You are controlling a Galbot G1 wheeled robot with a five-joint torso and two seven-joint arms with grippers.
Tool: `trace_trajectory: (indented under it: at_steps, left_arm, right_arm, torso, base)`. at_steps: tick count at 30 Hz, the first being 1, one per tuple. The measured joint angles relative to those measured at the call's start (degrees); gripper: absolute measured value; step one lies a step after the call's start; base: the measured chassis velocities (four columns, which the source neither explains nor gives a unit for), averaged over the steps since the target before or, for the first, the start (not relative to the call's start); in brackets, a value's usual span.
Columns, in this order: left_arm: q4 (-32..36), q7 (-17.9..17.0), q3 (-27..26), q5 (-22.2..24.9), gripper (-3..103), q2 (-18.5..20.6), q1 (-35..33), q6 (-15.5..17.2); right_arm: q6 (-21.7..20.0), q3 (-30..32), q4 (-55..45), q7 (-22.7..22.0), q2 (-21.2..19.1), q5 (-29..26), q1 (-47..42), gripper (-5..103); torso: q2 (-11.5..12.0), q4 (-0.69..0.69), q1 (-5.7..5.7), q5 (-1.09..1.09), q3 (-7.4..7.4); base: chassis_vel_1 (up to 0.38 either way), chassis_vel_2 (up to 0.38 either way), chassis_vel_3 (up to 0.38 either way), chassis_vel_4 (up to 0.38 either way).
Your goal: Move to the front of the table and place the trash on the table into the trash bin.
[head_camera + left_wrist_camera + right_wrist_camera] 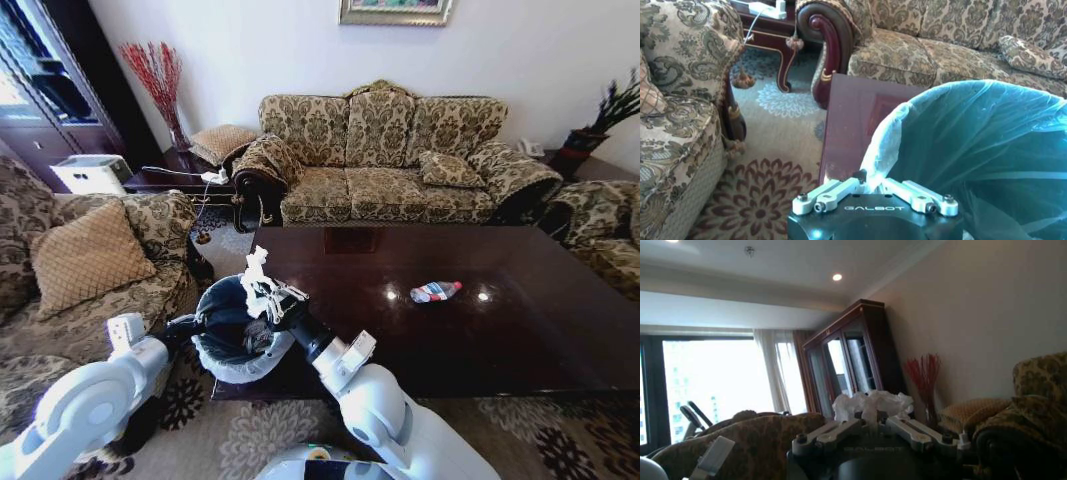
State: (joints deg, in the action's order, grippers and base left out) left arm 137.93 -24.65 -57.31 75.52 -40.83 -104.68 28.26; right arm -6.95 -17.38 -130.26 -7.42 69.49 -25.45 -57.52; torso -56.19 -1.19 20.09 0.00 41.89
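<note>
Two arms busy: my right gripper (268, 292), jaws clamped on crumpled white paper (258, 281), hangs over the trash bin (215, 361) so a drop lands inside. Left gripper (873, 192), jaws pinching the bin's liner, steadies it. Bottle (435, 291) waits on the tabletop (540, 330), three o'clock of the bin.

- I'm in a home living room, formal and ornate.
- At twelve o'clock, a three-seat sofa (385, 160) in gold damask stands against the wall, a framed picture (395, 10) above it.
- Matching armchairs sit at nine (80, 250) and three (600, 230).
- A glossy dark coffee table (500, 330) lies ahead on patterned carpet (250, 435).
- At ten o'clock: a tall glass-fronted cabinet (847, 360) and red decorative branches (155, 75).
</note>
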Motion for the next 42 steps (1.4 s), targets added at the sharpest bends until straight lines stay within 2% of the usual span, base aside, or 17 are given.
trace_trajectory:
  at_steps: [36, 39, 40, 41, 42]
  left_arm:
    - [0.0, 0.0, 0.0, 0.0, 0, 0.0, 0.0, 0.0]
    - [0.0, 0.0, 0.0, 0.0, 0, 0.0, 0.0, 0.0]
    - [0.0, 0.0, 0.0, 0.0, 0, 0.0, 0.0, 0.0]
    - [0.0, 0.0, 0.0, 0.0, 0, 0.0, 0.0, 0.0]
    - [0.0, 0.0, 0.0, 0.0, 0, 0.0, 0.0, 0.0]
  right_arm:
    - [-0.07, 0.09, 0.14, 0.0, 0.06, -0.05, 0.08, 0]
    - [-0.07, 0.07, 0.69, 0.0, 0.07, 0.48, 0.15, -3]
    - [-0.04, -0.01, 2.54, 0.0, 0.06, 2.75, 0.47, -3]
    - [0.03, -0.09, 3.84, 0.0, 0.04, 4.34, 0.69, 8]
    - [0.17, -0.2, 5.56, 0.0, 0.01, 6.53, 1.0, 13]
  torso:
    - [0.0, 0.0, 0.0, 0.0, 0.0]
    - [0.0, 0.0, 0.0, 0.0, 0.0]
    - [0.0, 0.0, 0.0, 0.0, 0.0]
    - [0.0, 0.0, 0.0, 0.0, 0.0]
    - [0.0, 0.0, 0.0, 0.0, 0.0]
  base:
    - [0.0, 0.0, 0.0, 0.0]
    - [0.0, 0.0, 0.0, 0.0]
    - [0.0, 0.0, 0.0, 0.0]
    - [0.0, 0.0, 0.0, 0.0]
    - [0.0, 0.0, 0.0, 0.0]
